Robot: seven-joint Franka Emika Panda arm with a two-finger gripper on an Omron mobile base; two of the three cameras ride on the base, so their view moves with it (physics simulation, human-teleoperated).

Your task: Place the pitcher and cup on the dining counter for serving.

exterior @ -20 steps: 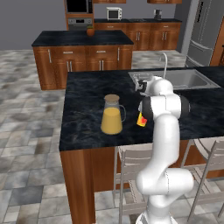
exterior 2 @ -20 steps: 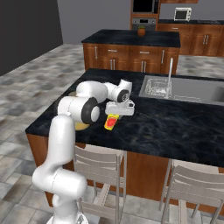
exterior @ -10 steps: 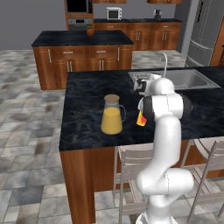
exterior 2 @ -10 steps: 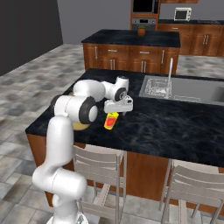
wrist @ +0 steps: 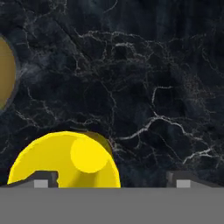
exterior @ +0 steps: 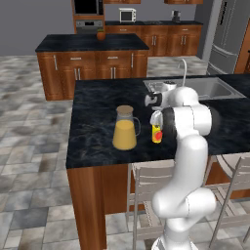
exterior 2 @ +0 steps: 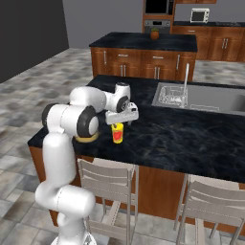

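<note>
Cup (exterior 2: 117,133) on dining counter (exterior 2: 191,134) — gripper (exterior 2: 121,116) spread above.

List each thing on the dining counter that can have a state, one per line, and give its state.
pitcher: upright, lid on, part full of orange liquid.
cup: upright on the dining counter, beside the pitcher, not held.
gripper: open, just above the cup.

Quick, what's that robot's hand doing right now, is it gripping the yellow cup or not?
Hand: open, holding nothing; it hangs just above the cup, which stands on the dining counter.
</note>
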